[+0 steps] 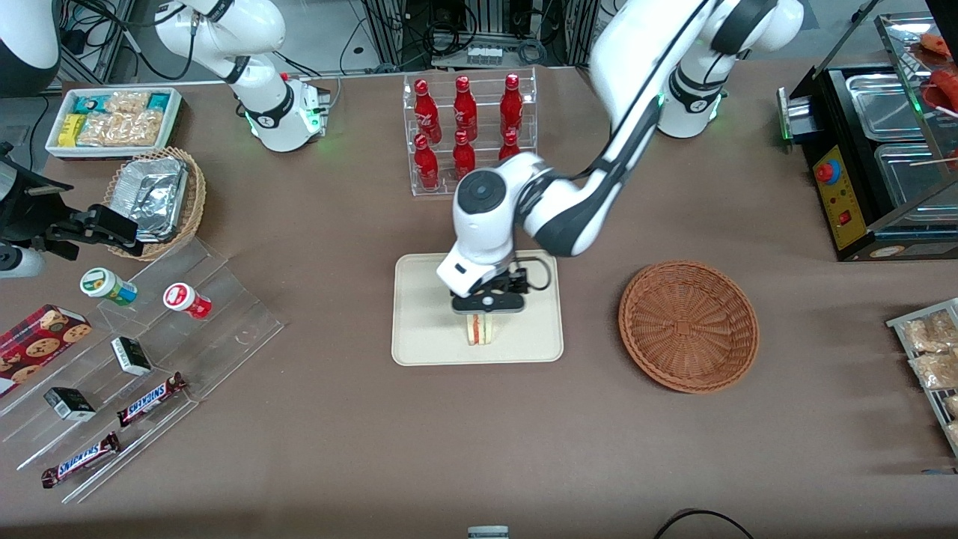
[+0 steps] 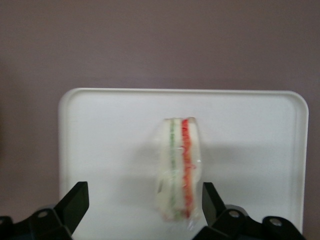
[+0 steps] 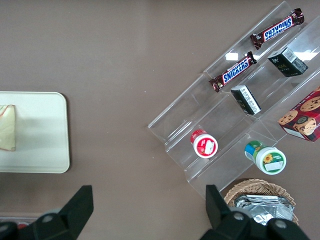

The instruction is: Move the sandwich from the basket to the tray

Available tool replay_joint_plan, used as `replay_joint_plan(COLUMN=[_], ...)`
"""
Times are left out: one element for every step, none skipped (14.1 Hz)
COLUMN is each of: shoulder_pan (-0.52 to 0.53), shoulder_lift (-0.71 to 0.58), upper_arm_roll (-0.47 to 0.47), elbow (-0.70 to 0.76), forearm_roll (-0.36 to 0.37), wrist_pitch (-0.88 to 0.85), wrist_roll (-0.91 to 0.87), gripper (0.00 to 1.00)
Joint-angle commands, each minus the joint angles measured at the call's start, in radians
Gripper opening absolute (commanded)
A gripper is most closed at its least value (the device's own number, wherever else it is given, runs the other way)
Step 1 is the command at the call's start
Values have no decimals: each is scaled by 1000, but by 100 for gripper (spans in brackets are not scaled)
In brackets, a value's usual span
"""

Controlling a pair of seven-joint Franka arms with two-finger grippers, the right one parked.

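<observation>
The sandwich [image 1: 481, 329], a small wedge of pale bread with red and green layers, stands on the cream tray [image 1: 426, 337]. In the left wrist view the sandwich [image 2: 178, 167] rests on the tray [image 2: 100, 150] between the fingers, closer to one finger [image 2: 212, 200]. The left gripper [image 1: 487, 308] hovers just above the sandwich, open, with neither finger touching it. The round reddish-brown wicker basket [image 1: 688, 324] sits empty beside the tray, toward the working arm's end of the table. The sandwich [image 3: 7, 127] and the tray [image 3: 45, 132] also show in the right wrist view.
A clear rack of red bottles [image 1: 468, 131] stands farther from the front camera than the tray. A clear stepped display with snack bars and cups [image 1: 127, 359] lies toward the parked arm's end. A tan basket with foil trays [image 1: 157, 198] and a black warmer [image 1: 876, 157] stand at the table's ends.
</observation>
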Motion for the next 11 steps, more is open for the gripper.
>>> replay_joint_plan(shoulder_pan=[37, 76, 123, 157, 188, 227, 273, 318, 370, 416, 454], shoulder_lift=[-177, -221, -270, -306, -339, -369, -402, -431, -459, -482, -510], upper_arm_roll=[5, 8, 7, 8, 8, 10, 10, 8, 8, 8, 8], elbow=[-40, -40, -44, -46, -46, -46, -49, -55, -57, -57, -57], forearm_roll=[-30, -35, -50, -73, -75, -72, -70, -73, -78, -79, -82], wrist_pitch=[-176, -239, -274, -303, -352, -400, -434, -463, -500, -536, -575], wrist_roll=[-33, -70, -69, -67, -67, -62, -29, 35, 121, 196, 276], gripper=[100, 100, 100, 100, 100, 100, 100, 100, 100, 100, 100])
